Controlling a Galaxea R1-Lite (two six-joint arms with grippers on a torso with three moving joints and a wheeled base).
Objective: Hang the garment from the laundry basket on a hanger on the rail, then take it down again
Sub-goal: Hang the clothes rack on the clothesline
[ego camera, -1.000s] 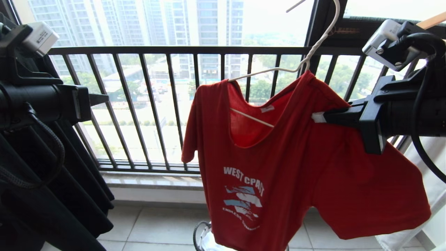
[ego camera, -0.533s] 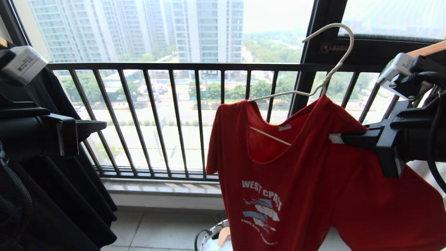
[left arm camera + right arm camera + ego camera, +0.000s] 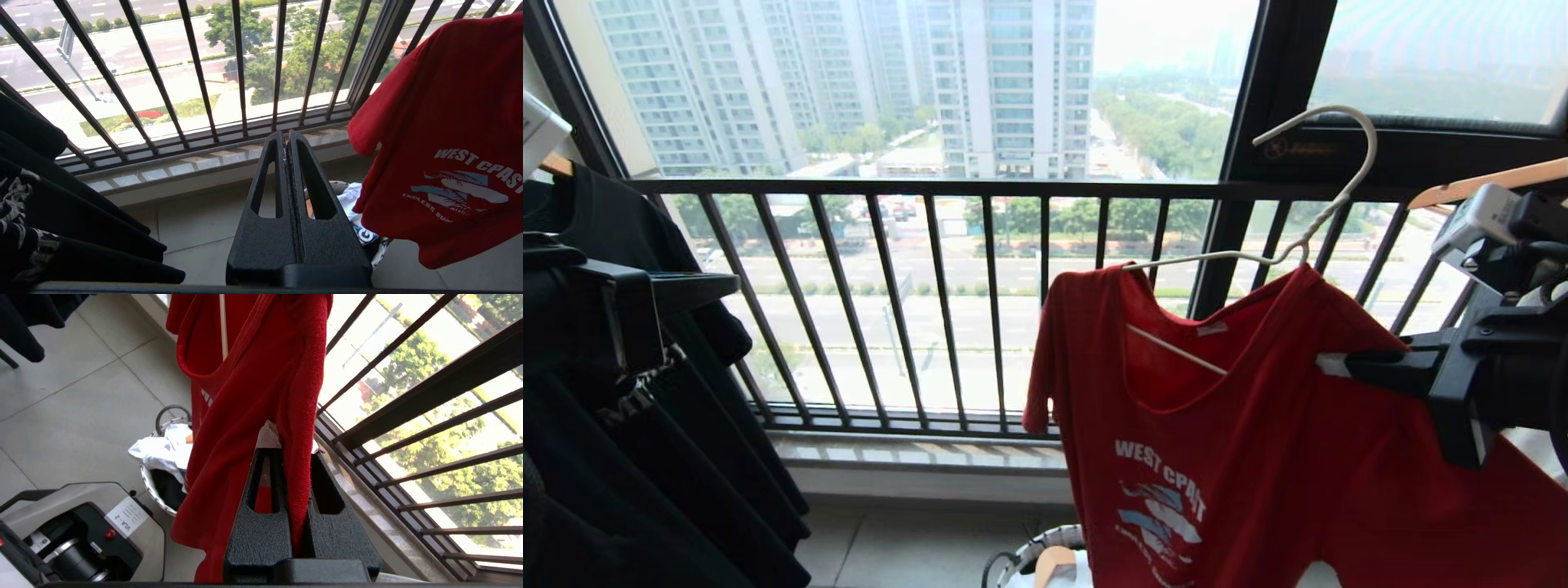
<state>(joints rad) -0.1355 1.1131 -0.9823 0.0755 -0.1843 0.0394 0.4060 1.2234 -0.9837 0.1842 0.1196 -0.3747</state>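
The red "WEST COAST" T-shirt point(image 3: 1241, 457) hung in mid-air on the white wire hanger point(image 3: 1258, 253), in front of the dark balcony railing point(image 3: 931, 302). Both shoulders sat on the wire. The wire crossed the open neckline, bare. The hanger's hook stood free, caught on nothing; no rail in view.

Right gripper point(image 3: 291, 451): clamped on the shirt's shoulder fabric, apparently with the hanger's end inside the fold, carrying the whole load from one side. Left gripper point(image 3: 287, 141): closed on nothing, held apart to the shirt's left, near the black T-shirts point(image 3: 645, 457) hanging there.

Laundry basket point(image 3: 1033, 559) on the tiled floor directly below the shirt, white cloth inside.

Risks, as judged:
- Load held off-centre, so the hanger tilted. A swing or jolt could slide a shoulder off the wire, and the shirt would drop toward the basket.
- If the pinch holds cloth only, the hanger could slip out.
- The free hook could snag a railing bar or the wooden hanger point(image 3: 1486, 181) close by.
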